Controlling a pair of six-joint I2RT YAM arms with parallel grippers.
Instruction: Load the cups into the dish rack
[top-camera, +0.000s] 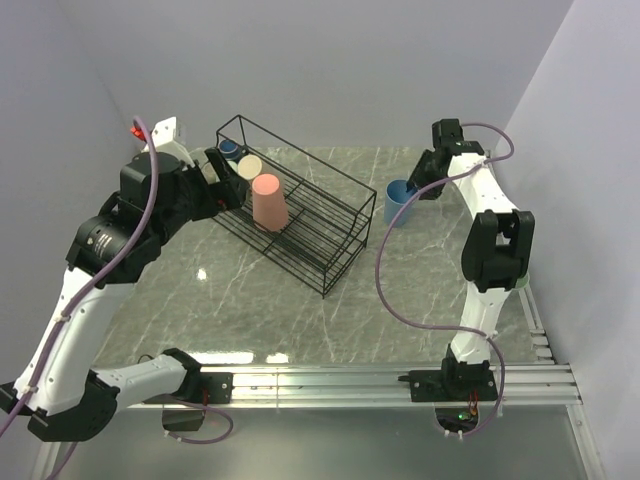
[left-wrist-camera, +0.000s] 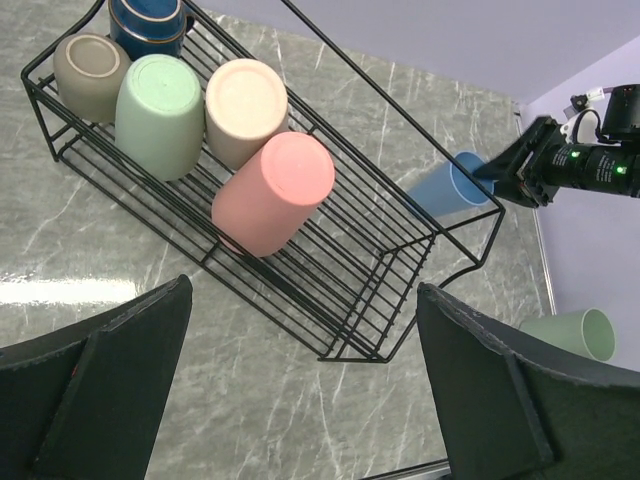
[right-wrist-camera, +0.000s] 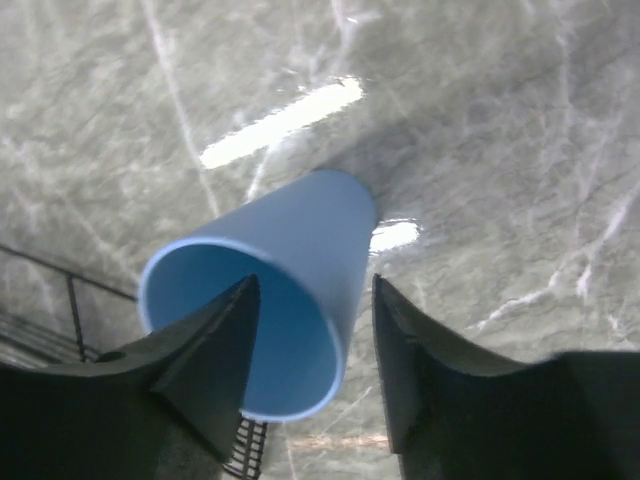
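Observation:
The black wire dish rack (top-camera: 345, 190) runs diagonally across the marble table. In it, bottoms up, sit a pink cup (left-wrist-camera: 272, 193), a beige cup (left-wrist-camera: 243, 108), a pale-green cup (left-wrist-camera: 158, 113), a tan cup (left-wrist-camera: 90, 72) and a navy mug (left-wrist-camera: 150, 20). A blue cup (top-camera: 398, 200) leans on the table just right of the rack. My right gripper (right-wrist-camera: 315, 290) straddles its rim, one finger inside and one outside, with a gap still showing at the outer finger. My left gripper (left-wrist-camera: 305, 300) hovers wide open and empty above the rack's left end.
Another pale-green cup (left-wrist-camera: 570, 335) stands upright on the table near the right wall. The right half of the rack (left-wrist-camera: 400, 260) holds nothing. Side walls close in on both sides, and a metal rail (top-camera: 340, 380) runs along the near edge.

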